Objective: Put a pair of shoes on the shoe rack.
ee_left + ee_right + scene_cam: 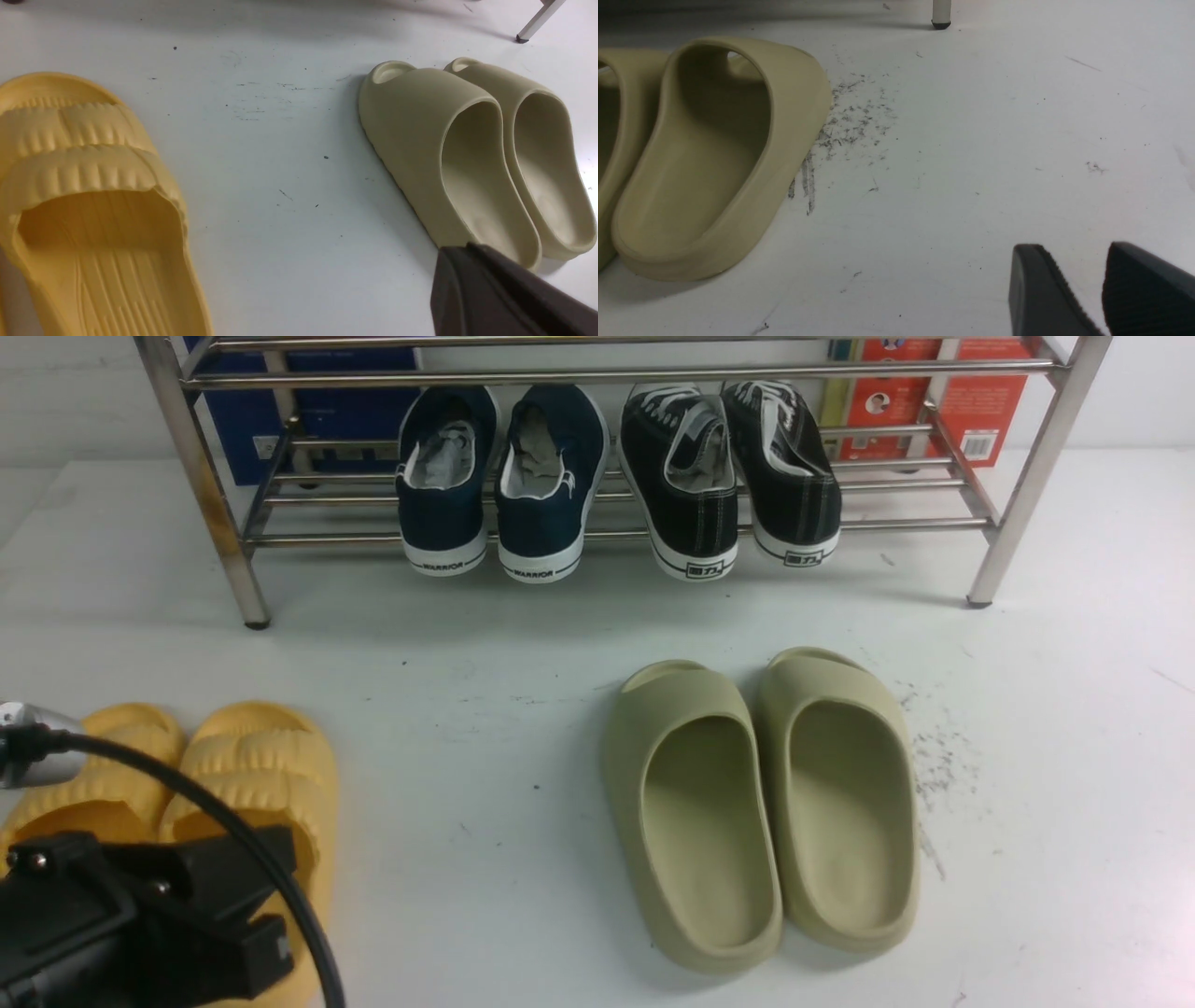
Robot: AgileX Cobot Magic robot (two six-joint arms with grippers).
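The two navy-blue slip-on sneakers (446,476) (551,476) with white soles marked WARRIOR rest side by side on the lower rails of the silver shoe rack (597,376), heels toward me, left of centre. My left gripper (261,896) is at the near left over the yellow slides; in the left wrist view (460,249) its fingers lie together and hold nothing. My right gripper (1073,252) shows only in the right wrist view, with a gap between its fingers. It is empty, above bare table right of the olive slides. Both grippers are far from the rack.
Black lace-up sneakers (728,476) sit on the same rails right of the navy pair. Olive-green foam slides (766,803) lie on the white table (485,728) in front. Yellow slides (261,765) lie near left. Blue and red boxes stand behind the rack.
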